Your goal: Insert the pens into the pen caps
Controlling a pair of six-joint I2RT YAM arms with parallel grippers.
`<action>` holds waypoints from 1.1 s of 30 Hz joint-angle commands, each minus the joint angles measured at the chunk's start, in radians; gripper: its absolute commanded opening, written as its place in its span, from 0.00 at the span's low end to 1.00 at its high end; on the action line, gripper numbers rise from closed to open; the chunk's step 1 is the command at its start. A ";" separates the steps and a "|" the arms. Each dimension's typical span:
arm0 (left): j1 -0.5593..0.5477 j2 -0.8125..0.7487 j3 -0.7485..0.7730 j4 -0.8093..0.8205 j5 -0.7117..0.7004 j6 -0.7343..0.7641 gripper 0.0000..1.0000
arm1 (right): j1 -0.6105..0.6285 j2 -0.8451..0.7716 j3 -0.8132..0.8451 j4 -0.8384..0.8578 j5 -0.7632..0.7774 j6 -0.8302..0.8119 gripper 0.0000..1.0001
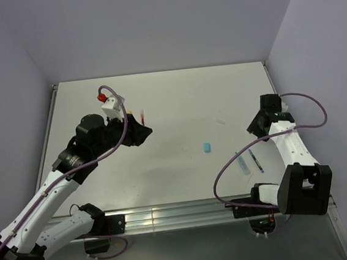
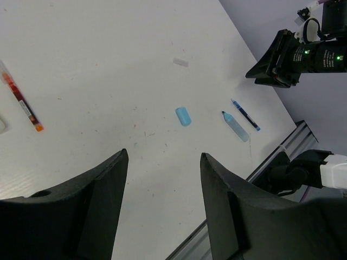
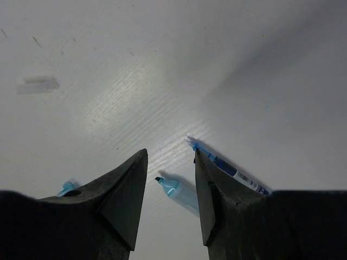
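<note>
**Status.** My right jaws are spread and empty. They are poised over the bench [image 1: 176, 93], with the light blue marker [image 3: 179, 192] showing in the gap between them. The dark blue pen [image 3: 227, 167] lies just beside the marker, not touching it. My left jaws are also spread and empty, held high on the left side. The light blue cap [image 2: 183, 116] lies alone between my two arms, well apart from the marker. The red pen [image 2: 21, 103] lies near my left jaws.

**Procedure (my judgement).**
1. Lower the right jaws square across the marker barrel, toward its rear end, so the dark tip projects freely.
2. Keep the outer finger off the dark blue pen, as the clearance there is small.
3. Take the cap across its sides with the left jaws, leaving its open mouth exposed.
4. Bring the two axes into line before pressing, then push straight, without twisting.

**Limits of view.**
- No green marker or cap appears in any view.
- From the right wrist, the cap is mostly hidden behind my own finger.
- From above, my left wrist covers part of the red pen.
- I cannot tell which end of the cap is open.
- I cannot tell whether the thin pens carry caps.
- A small pale scrap [image 3: 37, 85] lies on the bench, and I cannot identify it.
</note>
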 commanded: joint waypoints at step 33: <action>0.023 0.026 -0.012 0.049 0.080 -0.018 0.61 | 0.050 0.286 -0.002 -0.097 0.118 -0.002 0.47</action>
